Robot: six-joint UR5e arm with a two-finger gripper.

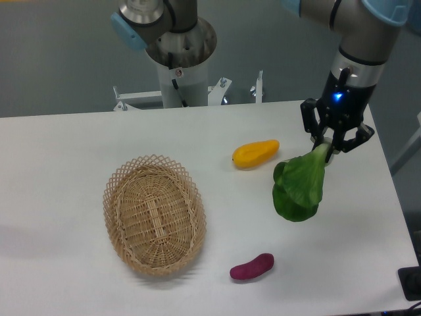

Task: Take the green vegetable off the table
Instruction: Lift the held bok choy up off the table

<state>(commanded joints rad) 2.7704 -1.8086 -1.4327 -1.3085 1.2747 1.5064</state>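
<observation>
The table (79, 145) is running off the frame at the left and along the bottom, while its rounded far right corner and right edge are showing just beyond the gripper (334, 149). Between the basket (154, 214) at left centre and the right edge there is a broad stretch of white top, with only the yellow fruit (255, 153) lying near the middle and the purple sweet potato (252, 266) lying near the front edge. The arm's base column (179, 62) is standing behind the table's back edge.

The gripper is hanging over the right part of the table, close to that right edge. Its jaws are pinching in on the pale stalk of the vegetable (299, 189), with only the stalk's thickness between them. The vegetable is hanging free from the gripper, its dark leaf drooping down and to the left, clear of the yellow fruit and well apart from the sweet potato; it is looking lifted off the table, though the single view is making the gap hard to judge.

The upper arm is being cut off by the top of the frame, and the stalk's end is hiding between the fingers.
</observation>
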